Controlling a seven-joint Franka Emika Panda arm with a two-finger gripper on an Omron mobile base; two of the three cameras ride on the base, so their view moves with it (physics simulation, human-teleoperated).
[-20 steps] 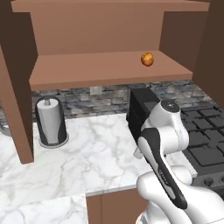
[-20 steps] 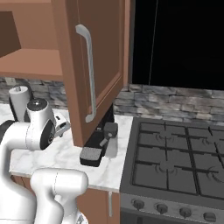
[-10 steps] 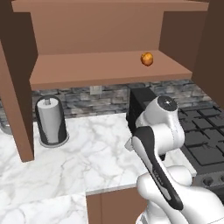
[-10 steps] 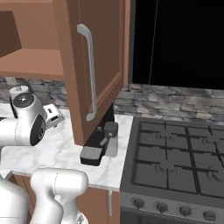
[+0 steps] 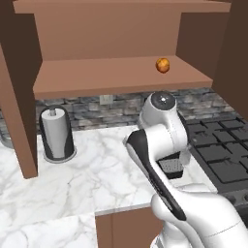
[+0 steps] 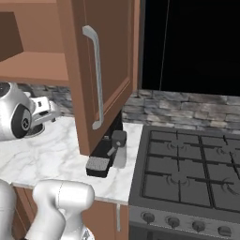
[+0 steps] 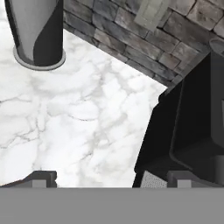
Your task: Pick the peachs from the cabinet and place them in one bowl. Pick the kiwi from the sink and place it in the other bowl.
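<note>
One peach (image 5: 163, 65), yellow-orange with a red blush, rests on the right part of the shelf in the open brown cabinet (image 5: 121, 77). The cabinet's door (image 6: 112, 56) hangs open, showing a long curved silver handle (image 6: 96, 79). My gripper (image 7: 113, 179) is open, its two fingertips (image 7: 38, 178) far apart with nothing between them, low over the marble counter (image 7: 87, 113) and well below the shelf. My folded arm (image 5: 162, 104) stands in front of the coffee machine. The second peach, both bowls, the sink and the kiwi are out of view.
A black coffee machine stands on the counter under the cabinet door, close to the gripper's right side (image 7: 192, 127). A paper towel holder (image 5: 57, 140) stands at the back left. The black stove (image 6: 187, 173) lies to the right. A wall outlet (image 7: 151, 13) sits in the stone backsplash.
My arm has swung to the left and its upper joint has risen toward the shelf. The peach has not moved.
</note>
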